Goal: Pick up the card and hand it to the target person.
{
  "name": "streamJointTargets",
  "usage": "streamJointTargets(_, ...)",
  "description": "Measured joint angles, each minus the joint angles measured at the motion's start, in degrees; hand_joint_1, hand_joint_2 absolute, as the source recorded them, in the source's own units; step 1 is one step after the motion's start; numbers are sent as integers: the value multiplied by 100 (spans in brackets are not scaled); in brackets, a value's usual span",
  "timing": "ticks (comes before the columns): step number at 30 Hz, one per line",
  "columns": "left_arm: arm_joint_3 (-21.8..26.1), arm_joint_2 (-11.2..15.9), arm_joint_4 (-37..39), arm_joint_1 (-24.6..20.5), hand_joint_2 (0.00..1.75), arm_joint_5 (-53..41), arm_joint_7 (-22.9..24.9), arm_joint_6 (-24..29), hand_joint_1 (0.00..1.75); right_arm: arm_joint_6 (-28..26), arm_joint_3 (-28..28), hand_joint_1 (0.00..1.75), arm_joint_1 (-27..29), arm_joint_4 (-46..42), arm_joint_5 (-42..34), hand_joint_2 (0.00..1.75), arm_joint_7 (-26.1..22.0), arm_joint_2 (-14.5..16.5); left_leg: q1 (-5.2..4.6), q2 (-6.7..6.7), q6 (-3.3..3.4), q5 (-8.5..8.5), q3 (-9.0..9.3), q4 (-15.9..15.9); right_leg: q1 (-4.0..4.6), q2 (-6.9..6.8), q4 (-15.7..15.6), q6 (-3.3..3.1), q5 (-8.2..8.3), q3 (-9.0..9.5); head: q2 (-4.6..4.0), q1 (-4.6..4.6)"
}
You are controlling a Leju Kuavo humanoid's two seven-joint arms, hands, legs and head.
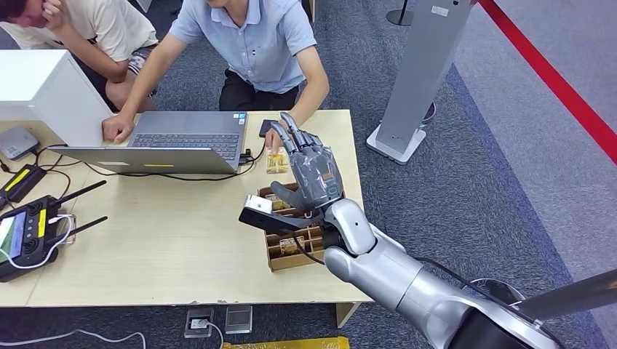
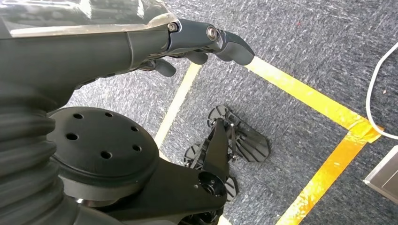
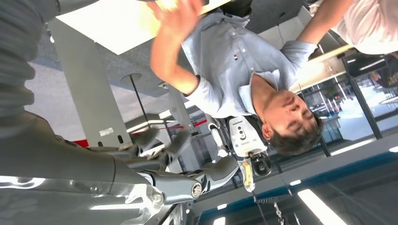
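Head view, right hand: the right hand is raised over the right part of the table, its fingers stretched out and apart towards the far side. No object is seen held in it, so it is read as released.
Head view, card: a pale card is seen just left of the right hand's fingers, held at its far end by the person's hand. Its long axis is taken to run near to far, though the packet is small and its facing cannot be told.
Head view, person: a person in a light blue shirt is seated at the far edge of the table, one arm reached to the card, the other laid by the laptop.
Head view, box: a brown compartment box is placed on the table under the right wrist.
Head view, far left: a second person is seen at the far left corner.
Left wrist view, left hand: the left hand is hung above the grey carpet with yellow tape lines. Its fingers are only slightly bent with nothing between them, so it is read as open.
Right wrist view, right hand: the fingers are shown extended and bare, and the person is shown in front of them, an arm lifted.
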Motion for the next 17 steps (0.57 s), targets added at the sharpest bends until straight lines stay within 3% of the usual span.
streamJointTargets(17,-61,-1,0,-1,175,7,-3,7,0,-20,-46,0,88,-294,-152,175,-52,-114,0,0,0,0,1,0,0,0,0,0,0,0,0,0)
